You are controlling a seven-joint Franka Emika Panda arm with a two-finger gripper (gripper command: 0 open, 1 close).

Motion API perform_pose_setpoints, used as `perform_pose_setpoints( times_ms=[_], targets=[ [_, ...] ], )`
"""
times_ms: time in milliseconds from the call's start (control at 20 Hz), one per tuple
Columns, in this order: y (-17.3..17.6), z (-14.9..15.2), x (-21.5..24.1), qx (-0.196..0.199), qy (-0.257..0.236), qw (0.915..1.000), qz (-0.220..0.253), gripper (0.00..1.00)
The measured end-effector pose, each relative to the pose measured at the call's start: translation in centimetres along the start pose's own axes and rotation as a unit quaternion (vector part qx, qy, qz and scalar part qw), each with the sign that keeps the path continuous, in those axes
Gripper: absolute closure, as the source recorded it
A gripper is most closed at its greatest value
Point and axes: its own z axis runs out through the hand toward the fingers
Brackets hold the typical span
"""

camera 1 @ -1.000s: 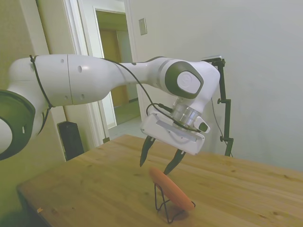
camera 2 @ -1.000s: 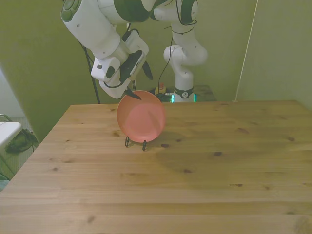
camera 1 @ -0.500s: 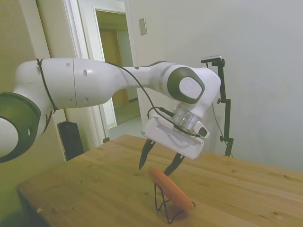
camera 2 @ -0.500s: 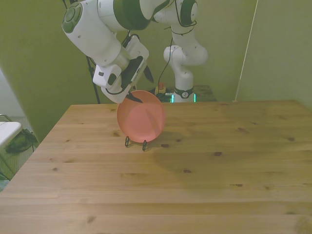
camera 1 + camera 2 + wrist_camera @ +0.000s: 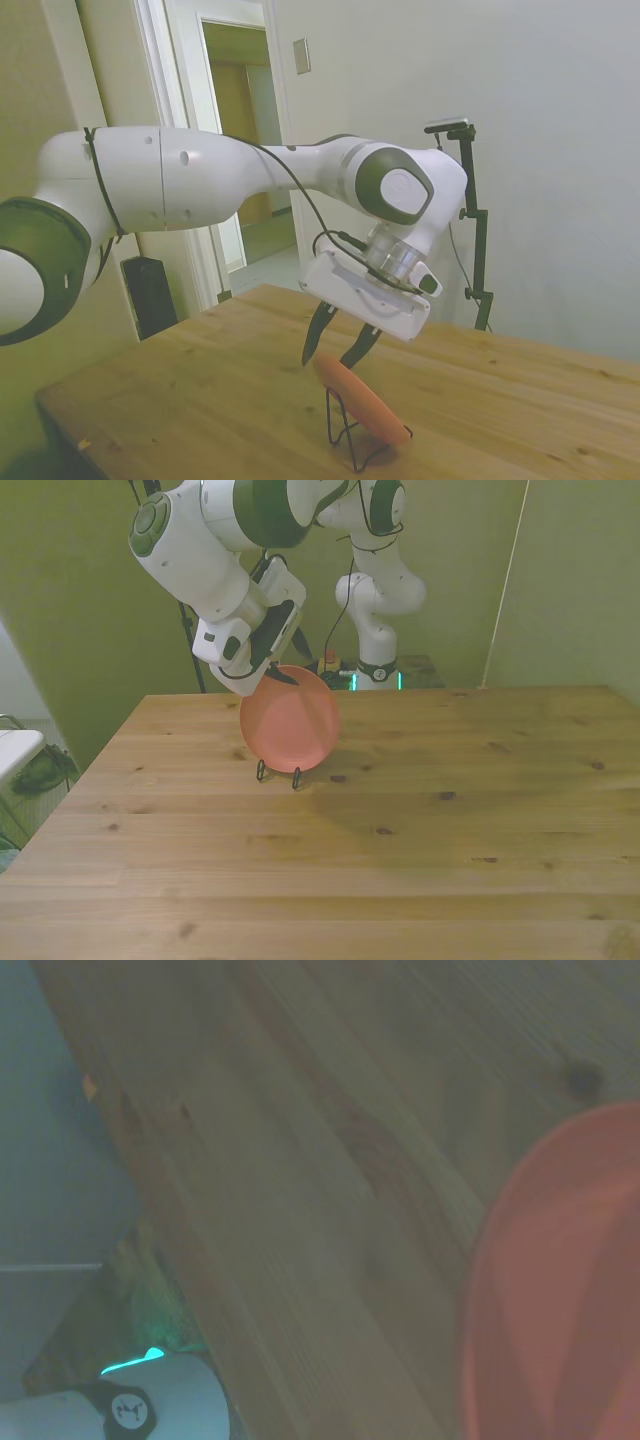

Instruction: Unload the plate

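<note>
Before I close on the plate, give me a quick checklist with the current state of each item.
1. Plate seated tilted in the wire stand: ok.
2. Gripper open: ok, jaws spread in the side view.
3. Jaws straddling the plate's top rim: cannot tell; they sit at the rim, but whether one is on each face is unclear.
4. Contact with the plate: cannot tell.
5. Table beside the stand bare for setting the plate down: ok.

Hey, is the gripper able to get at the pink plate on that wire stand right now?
Probably yes. The gripper hangs open right over the plate, whose top rim stands free above the wire stand.
</note>
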Motion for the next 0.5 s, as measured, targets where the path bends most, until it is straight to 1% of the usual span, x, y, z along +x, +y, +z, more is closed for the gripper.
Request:
perform_pose_setpoints(
  times_ms=[500],
  targets=[
    [1.6,-0.1,-0.6,0.004,0.006,0.9999,0.013,1.0]
  ],
)
